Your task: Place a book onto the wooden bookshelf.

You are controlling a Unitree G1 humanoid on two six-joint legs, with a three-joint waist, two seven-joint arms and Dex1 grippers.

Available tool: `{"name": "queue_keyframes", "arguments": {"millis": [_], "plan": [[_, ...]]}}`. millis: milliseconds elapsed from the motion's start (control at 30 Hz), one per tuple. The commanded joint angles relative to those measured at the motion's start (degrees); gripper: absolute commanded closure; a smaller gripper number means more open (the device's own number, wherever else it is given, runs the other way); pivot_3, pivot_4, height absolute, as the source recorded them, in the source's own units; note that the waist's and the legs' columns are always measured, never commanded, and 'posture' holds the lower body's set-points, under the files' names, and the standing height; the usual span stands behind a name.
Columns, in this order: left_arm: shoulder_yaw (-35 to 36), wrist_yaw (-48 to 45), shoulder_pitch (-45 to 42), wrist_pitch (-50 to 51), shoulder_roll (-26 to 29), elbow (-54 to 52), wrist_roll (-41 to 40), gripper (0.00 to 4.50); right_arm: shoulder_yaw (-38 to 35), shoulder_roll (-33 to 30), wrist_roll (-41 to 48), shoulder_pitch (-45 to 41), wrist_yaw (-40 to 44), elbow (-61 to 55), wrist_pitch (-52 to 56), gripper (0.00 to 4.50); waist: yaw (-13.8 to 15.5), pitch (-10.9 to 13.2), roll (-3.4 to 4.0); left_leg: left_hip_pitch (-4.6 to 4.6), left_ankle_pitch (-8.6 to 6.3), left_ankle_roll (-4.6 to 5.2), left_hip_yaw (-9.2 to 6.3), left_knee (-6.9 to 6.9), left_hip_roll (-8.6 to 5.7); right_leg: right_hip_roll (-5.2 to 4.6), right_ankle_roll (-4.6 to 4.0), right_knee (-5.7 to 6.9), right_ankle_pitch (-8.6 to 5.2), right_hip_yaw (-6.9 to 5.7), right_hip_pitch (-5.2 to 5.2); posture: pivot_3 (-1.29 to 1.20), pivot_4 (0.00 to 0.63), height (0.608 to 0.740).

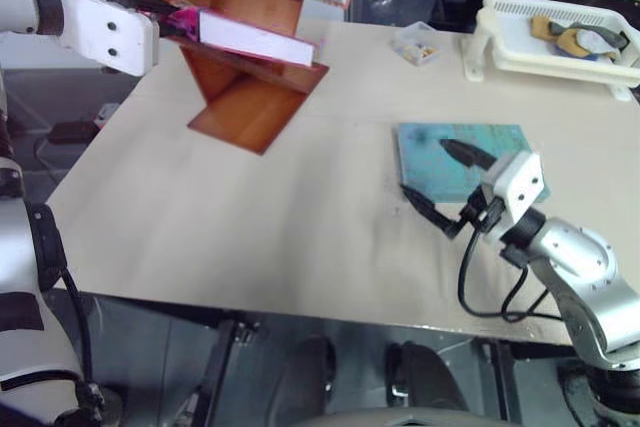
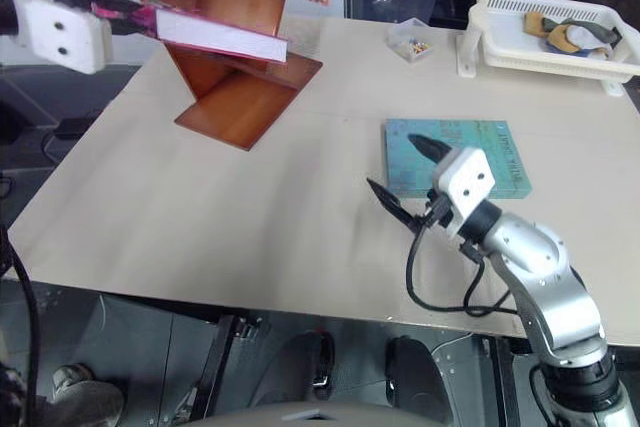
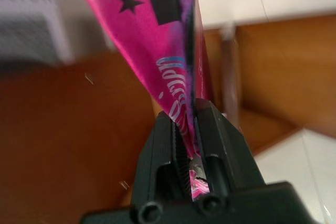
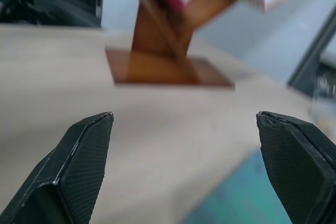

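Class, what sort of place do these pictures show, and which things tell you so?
Probably a robot test bench: a plain table bearing a staged bookshelf, a teal book and a white tray of oddments.

Glossy pink paperback book [image 1: 255,39], polished wooden bookshelf [image 1: 250,97] — matt table [image 1: 250,237]

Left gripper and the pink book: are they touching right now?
Touching. In the left wrist view, the left gripper has both black fingers shut on the pink book, its cover pinched between them with no gap.
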Motion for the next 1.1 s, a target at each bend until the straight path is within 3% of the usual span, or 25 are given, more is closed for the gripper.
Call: {"name": "queue_keyframes", "arguments": {"millis": [33, 267, 467, 500, 667, 767, 933, 1100], "plan": [[-2.18, 4.49, -3.61, -0.16, -0.45, 4.69, 5.22, 4.48, -1.23, -0.27, 2.57, -3.45, -3.15, -6.05, 6.91, 0.00, -0.01, 0.00, 0.00, 0.01, -0.02, 0.04, 0.01, 0.04, -0.02, -0.05, 0.00, 0.01, 0.00, 0.00, 0.01, 0.00, 0.150, 0.740], [-4.38, 8.88, -6.23, -2.06, -6.46, 10.65, 7.40, 4.48, -3.11, -0.31, 6.88, -8.71, -6.53, -9.85, 15.55, 0.00, 0.20, -0.01, 0.03, 0.27, -0.01, 0.05, 0.02, 0.18, -0.03, -0.19, -0.21, 0.71, -0.13, -0.03, 0.01, 0.00, 0.150, 0.740], [-6.73, 10.40, -6.97, -1.62, -6.62, 14.23, 11.01, 4.48, -4.26, -1.20, 8.84, -9.79, -7.41, -11.16, 18.76, 0.00, 1.04, -0.04, 0.09, 0.29, 0.01, 0.05, 0.19, 0.29, 0.08, -0.39, -0.26, 0.85, -0.15, -0.19, 0.02, 0.00, 0.150, 0.740], [-6.95, 10.74, -6.93, -1.22, -6.60, 14.76, 11.32, 3.59, -4.27, -1.27, 9.05, -9.95, -7.53, -11.25, 19.12, 0.00, 1.01, -0.05, 0.10, 0.28, 0.02, 0.05, 0.22, 0.31, 0.07, -0.40, -0.26, 0.85, -0.15, -0.18, 0.03, 0.00, 0.150, 0.740], [-5.77, 10.74, -6.52, -2.27, -6.09, 15.32, 9.26, 1.23, -4.89, -1.66, 10.00, -9.23, -7.86, -11.94, 20.15, 0.00, 0.08, 0.02, 0.06, 0.04, 0.02, 0.06, 0.38, 0.32, 0.17, -0.28, -0.23, 0.85, -0.13, -0.08, -0.20, 0.00, 0.150, 0.740], [-3.24, 9.06, -5.53, -4.13, -4.92, 14.52, 5.80, 0.38, -5.01, -1.92, 10.26, -8.85, -7.85, -11.77, 20.22, 0.00, -0.52, 0.09, -0.03, -0.10, -0.02, 0.08, 0.46, 0.30, 0.17, -0.29, -0.20, 0.79, 0.13, -0.05, -0.30, 0.00, 0.150, 0.740], [5.58, -0.48, 0.06, -3.05, -2.55, 9.92, -8.59, 0.38, -5.20, -2.49, 10.82, -8.67, -6.98, -10.89, 19.91, 0.00, -1.48, 0.11, -0.02, -0.13, -0.18, 0.28, 0.69, 0.18, 0.12, -0.32, -0.09, 0.61, 0.07, 0.12, -0.37, 0.00, 0.150, 0.740], [14.71, -9.34, 12.08, 12.31, -0.40, -3.30, -23.92, 0.38, -5.24, -3.37, 11.16, -7.85, -5.48, -9.86, 19.66, 0.00, -2.03, 0.13, -0.02, -0.11, -0.19, 0.28, 0.67, 0.18, 0.12, -0.34, -0.08, 0.63, 0.07, 0.12, -0.37, 0.00, 0.150, 0.740]]}}
